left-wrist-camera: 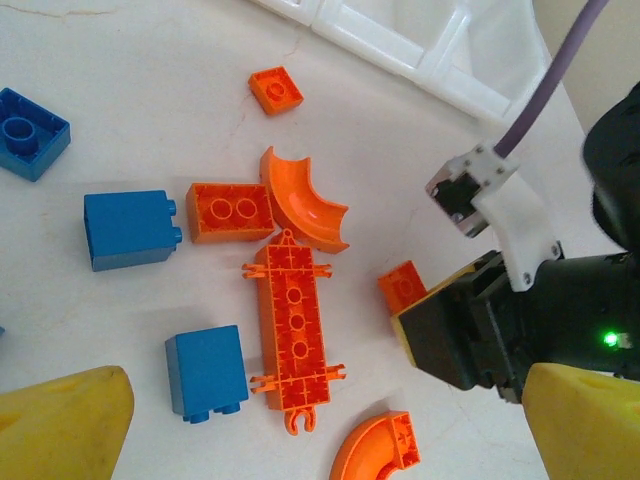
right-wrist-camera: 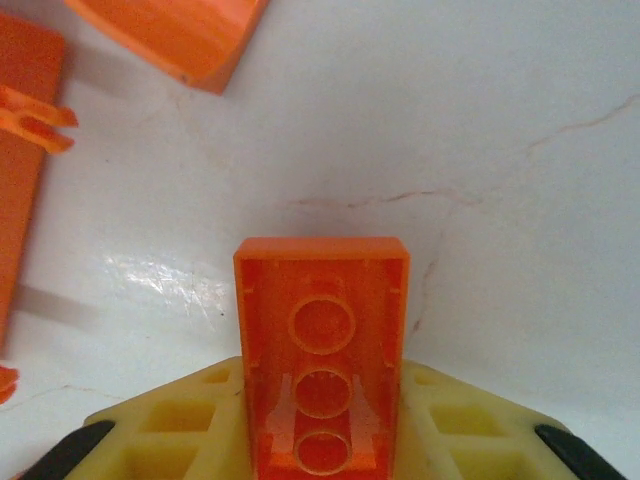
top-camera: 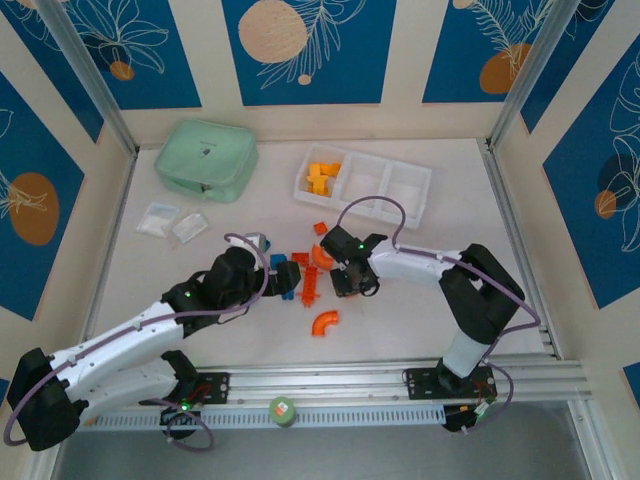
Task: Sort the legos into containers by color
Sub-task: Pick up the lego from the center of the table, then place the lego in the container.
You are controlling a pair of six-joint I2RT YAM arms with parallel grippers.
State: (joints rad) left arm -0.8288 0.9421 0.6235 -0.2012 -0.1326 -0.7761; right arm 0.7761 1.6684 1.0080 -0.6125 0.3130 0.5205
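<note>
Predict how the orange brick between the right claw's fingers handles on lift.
The brick is likely rigid and light: its hollow underside shows. Smooth plastic could slip, though the right claw pinches its flat sides squarely. Unlikely to roll; it's boxy.

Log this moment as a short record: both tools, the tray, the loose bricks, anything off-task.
Left tool: open, over the loose bricks
Right tool: shut on an orange brick, underside facing the wrist camera
Tray: left compartment holds yellow-orange bricks; middle and right compartments look empty
Loose on table: blue bricks, orange long plate, orange arch pieces
Off-task: mint green box, clear bags
</note>
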